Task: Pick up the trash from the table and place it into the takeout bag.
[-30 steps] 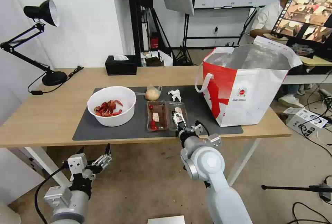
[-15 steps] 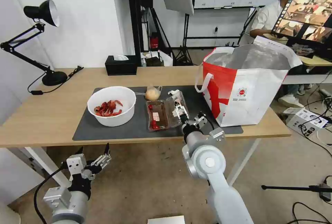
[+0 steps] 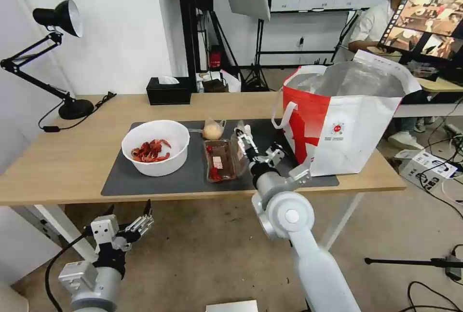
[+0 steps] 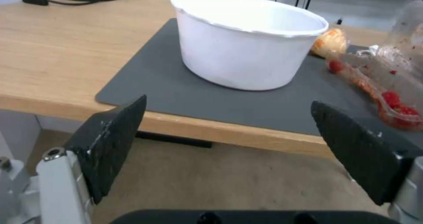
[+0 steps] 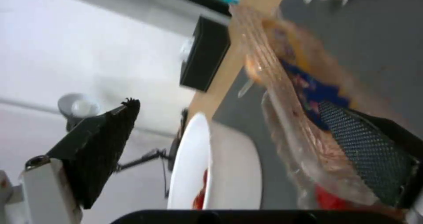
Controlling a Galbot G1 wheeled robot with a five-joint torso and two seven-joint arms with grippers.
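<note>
The left gripper (image 3: pixel 144 215) hangs below the table's (image 3: pixel 72 157) front edge, its 2 black fingers (image 4: pixel 110 141) spread wide and empty. Above the front edge the right gripper (image 3: pixel 245 144) reaches over the mat (image 3: pixel 159 184) to the tray (image 3: pixel 221 160), lifting its right-hand half upright; the jaws stand apart in the right wrist view, 1 pad (image 5: pixel 365 151) against the clear plastic. Thin, light and floppy, the tray will likely flex and slip, so a rim grip suits it. The bowl (image 3: pixel 155 147) on the mat's left part looks stiff and smooth-walled. At the mat's far edge lie the soft small bag (image 3: pixel 213 130) and tissue (image 3: pixel 243 131). The takeout bag (image 3: pixel 345 119) stands open at the table's right end.
</note>
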